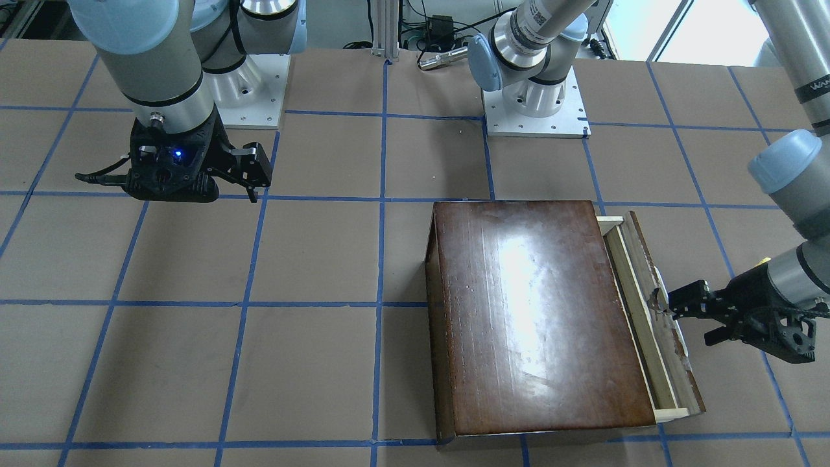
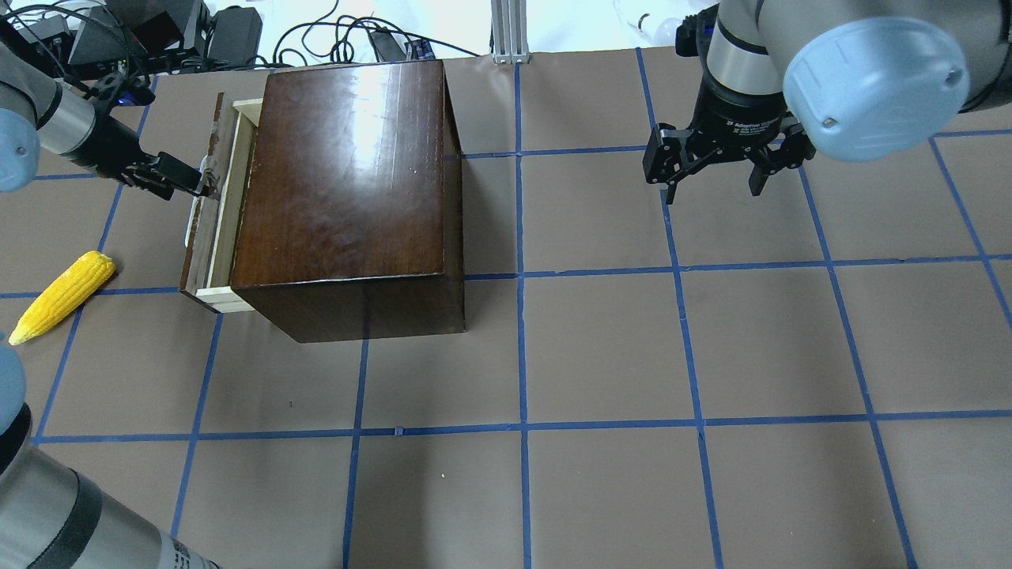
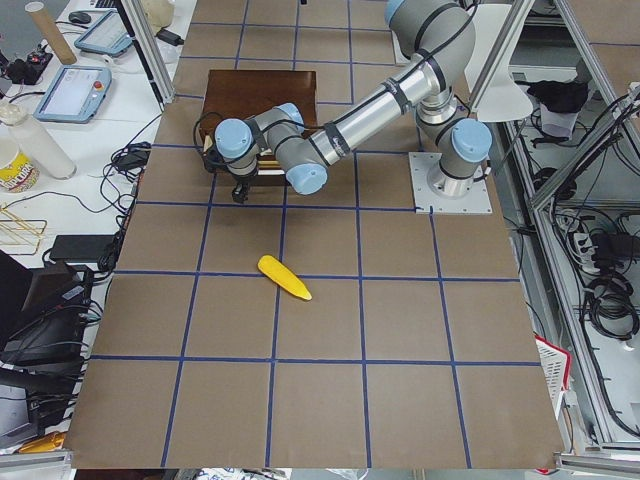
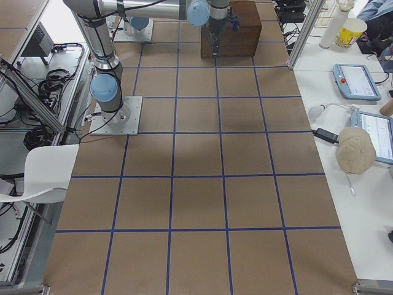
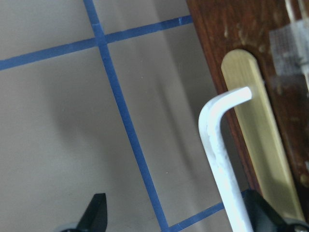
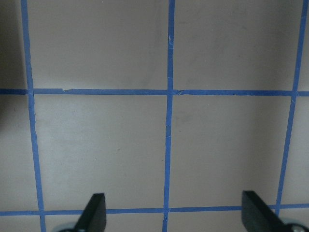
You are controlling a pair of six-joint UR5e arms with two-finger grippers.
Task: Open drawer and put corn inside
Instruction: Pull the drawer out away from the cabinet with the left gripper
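Fingertips of the left gripper stand wide apart and clamp nothing. The white bent-bar metal handle lies against the inner face of one finger, which appears hooked on it rather than pinching it. That handle is mounted on a pale brass oval plate on the dark brown front panel of the shallow pale-wood drawer.

The drawer projects a short way from the glossy dark brown wooden box, on the side facing the left arm. Only a narrow strip of its pale interior is exposed, and nothing is visible in that strip. The rest of the tray is hidden under the box top.

The bright yellow tapered corn cob lies on the brown paper-covered table, out beyond the drawer side of the box. It is well apart from the box and untouched by either gripper. The right gripper hovers over the table on the opposite side of the box, well apart from it, fingers spread and holding nothing.

Assessment: opening is begun but incomplete, and the gap looks too narrow to admit the cob. Outstanding: draw the drawer further out, release the handle, collect the corn cob and place it in the tray.
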